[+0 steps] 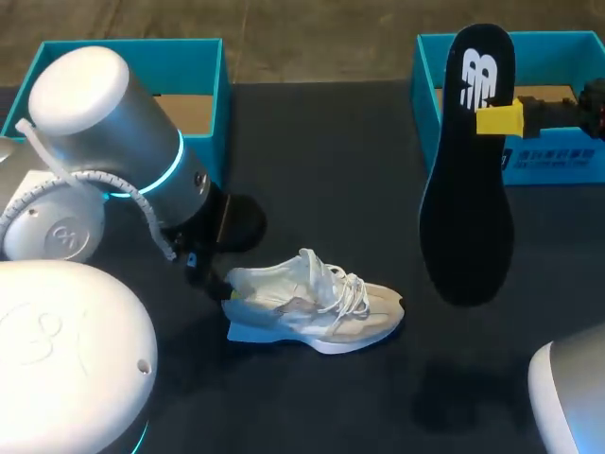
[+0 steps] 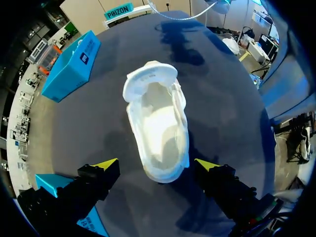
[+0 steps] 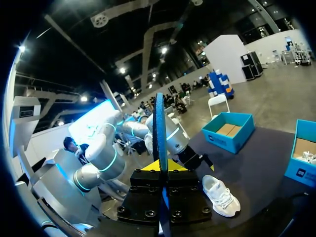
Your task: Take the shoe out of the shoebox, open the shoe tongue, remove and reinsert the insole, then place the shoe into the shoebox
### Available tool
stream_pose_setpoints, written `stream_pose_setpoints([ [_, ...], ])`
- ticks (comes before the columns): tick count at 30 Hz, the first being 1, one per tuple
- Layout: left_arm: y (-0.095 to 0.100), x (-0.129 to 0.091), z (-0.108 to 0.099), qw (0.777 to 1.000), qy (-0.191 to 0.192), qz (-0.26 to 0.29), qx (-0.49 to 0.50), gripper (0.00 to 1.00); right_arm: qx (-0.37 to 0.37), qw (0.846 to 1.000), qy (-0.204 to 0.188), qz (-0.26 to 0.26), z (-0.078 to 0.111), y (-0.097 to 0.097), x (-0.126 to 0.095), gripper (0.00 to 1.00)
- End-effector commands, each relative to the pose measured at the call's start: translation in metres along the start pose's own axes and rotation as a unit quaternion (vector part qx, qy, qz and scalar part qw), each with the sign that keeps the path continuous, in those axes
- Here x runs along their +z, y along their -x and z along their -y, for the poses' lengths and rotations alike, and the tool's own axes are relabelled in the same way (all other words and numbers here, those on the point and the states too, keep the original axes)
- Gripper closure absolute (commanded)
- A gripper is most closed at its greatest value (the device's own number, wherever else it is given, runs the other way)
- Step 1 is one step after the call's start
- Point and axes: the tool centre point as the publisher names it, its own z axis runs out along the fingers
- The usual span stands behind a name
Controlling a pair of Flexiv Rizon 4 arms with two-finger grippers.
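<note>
On the dark desk (image 1: 321, 161) the white shoe (image 1: 317, 303) sits on its sole, toe toward my right, its tongue (image 2: 150, 79) folded forward. The left claw (image 2: 157, 164) hangs at the heel with its fingers apart, one on each side. Over the desk's right part, the right claw (image 1: 498, 119) is clamped on the black insole (image 1: 468, 199), holding it on end above the surface. A teal left shoebox (image 1: 189, 57) and right shoebox (image 1: 558, 165) stand at the far corners.
</note>
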Motion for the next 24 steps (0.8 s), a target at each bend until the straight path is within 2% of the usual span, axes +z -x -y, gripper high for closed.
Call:
stream_pose_setpoints([
  [1, 0.020, 0.022, 0.017, 1.000, 0.007, -0.014, -0.003, 0.00, 0.001, 1.000, -0.005, -0.001, -0.005, 0.002, 0.003, 1.00],
  [13, 0.037, 0.053, 0.045, 1.000, 0.010, -0.022, -0.012, 0.00, 0.001, 1.000, -0.005, -0.001, -0.005, 0.002, 0.003, 1.00],
  [24, 0.037, 0.075, 0.047, 0.998, 0.022, -0.040, -0.031, 0.00, 0.001, 1.000, -0.005, -0.001, -0.005, 0.002, 0.003, 1.00],
])
